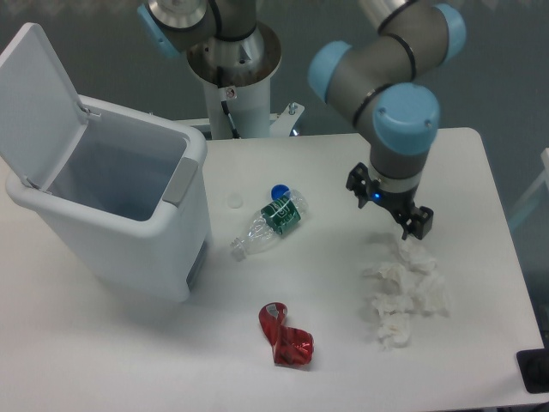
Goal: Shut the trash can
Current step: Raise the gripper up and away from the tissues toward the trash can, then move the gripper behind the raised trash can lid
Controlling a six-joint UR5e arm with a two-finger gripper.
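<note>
A white bench (480,172) with rounded corners fills most of the view, evenly lit and faintly glossy. Behind and around it lies a dark grey-green floor (103,60). A small black object (533,371) sits at the bench's lower right edge.

The trash can (111,206) is set at the table's (480,163) nine o'clock, with a bottle (273,221) centred, tissues (403,292) at four o'clock and a wrapper (286,336) at six.

The table (326,369) holds one trash can (120,223), one clear plastic bottle (270,221) with a green label, and one blue cap (279,191) at its 12 o'clock. There is one crumpled red wrapper (286,336) and one cluster of white tissue (403,287); its separate pieces cannot be counted. One robot arm (386,77) carries one gripper (390,206).
</note>
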